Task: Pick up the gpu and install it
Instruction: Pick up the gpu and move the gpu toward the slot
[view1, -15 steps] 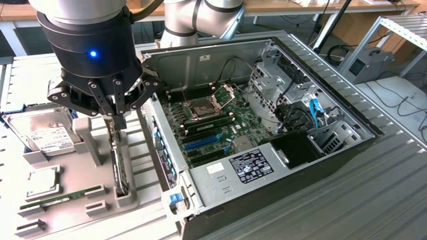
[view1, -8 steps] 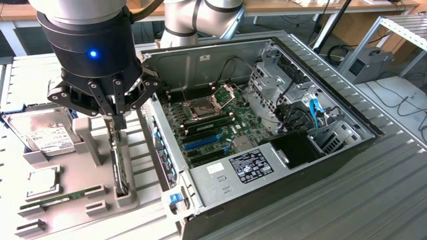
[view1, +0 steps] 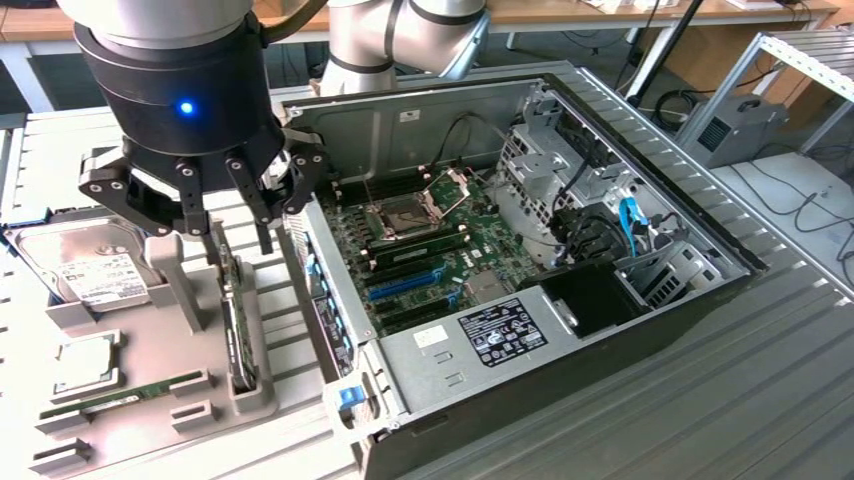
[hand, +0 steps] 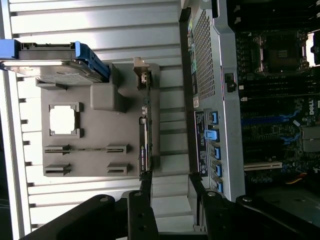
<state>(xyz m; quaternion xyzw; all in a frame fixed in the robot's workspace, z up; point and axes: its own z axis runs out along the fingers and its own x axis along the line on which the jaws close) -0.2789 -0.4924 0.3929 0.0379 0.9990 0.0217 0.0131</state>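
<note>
**A:** Where's the hand now?

**B:** The black, several-fingered hand (view1: 234, 228) hangs over the grey moulded plastic holder tray (view1: 140, 432). The tray lies on the ribbed light-grey metal bench (view1: 641, 410), at the exterior view's left.

**A:** Is it gripping anything?

**B:** No. In the wrist view the hand (hand: 170, 184) has its fingers (hand: 141, 205) spread apart, and bare bench slats (hand: 75, 30) show through the gap. It pinches nothing.

**A:** And the gpu?

**B:** The gpu (view1: 238, 330) is a thin flat circuit card, dark along the edge that shows. It stands on its long edge in a slot at the side of the tray nearest the computer. The wrist view shows the gpu (hand: 144, 140) edge-on along the tray (hand: 95, 132), with a pale metal bracket at its far end. One finger lines up with its near end. I cannot tell whether that finger touches the card.

**A:** So it isn't in the machine?

**B:** No, it sits in the tray. The open grey steel computer case (view1: 400, 345) lies just beside the tray, towards the exterior view's right. Its green motherboard (view1: 427, 245) faces up.

**A:** What else is in the tray?

**B:** A silver boxy hard drive with a white label (view1: 87, 270) stands at the far end. A square silver processor chip (view1: 83, 362) lies in a recess, and a long narrow green memory stick (view1: 127, 393) lies beside it.
</note>
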